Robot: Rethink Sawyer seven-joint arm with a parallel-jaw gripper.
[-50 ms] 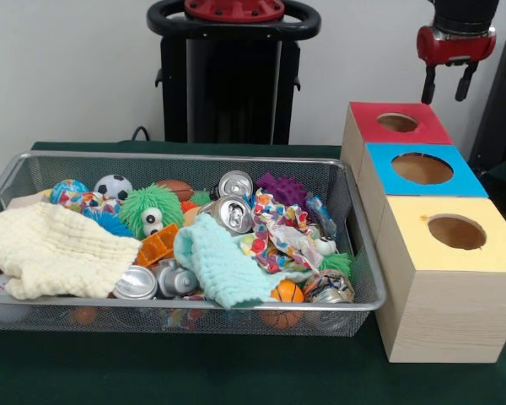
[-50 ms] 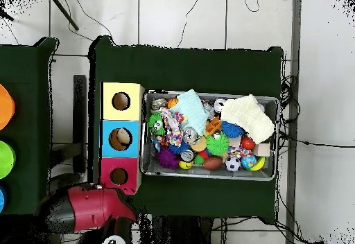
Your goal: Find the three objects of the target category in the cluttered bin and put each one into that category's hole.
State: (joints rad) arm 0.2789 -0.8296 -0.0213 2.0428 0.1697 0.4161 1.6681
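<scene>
The gripper (image 1: 447, 84) hangs above and just behind the red-topped box (image 1: 396, 125), its two dark fingers (image 1: 427, 84) apart and holding nothing — well clear of the wire bin (image 1: 367, 253), probably so the camera has an open look at the clutter before a pick. The three boxes stand in a row touching the bin's side, holes up, so a drop needs only a short carry. Which category is wanted cannot be told; candidates such as the cans (image 1: 233, 213), balls like the soccer ball (image 1: 113, 186), and the cloths (image 1: 55, 251) all lie mixed in the bin. The front view shows the fingers and what lies piled on what. The overhead view hides the fingers under the red arm (image 2: 87, 208), but shows the table (image 2: 187, 64) layout and something pale inside the blue box (image 2: 120, 138).
</scene>
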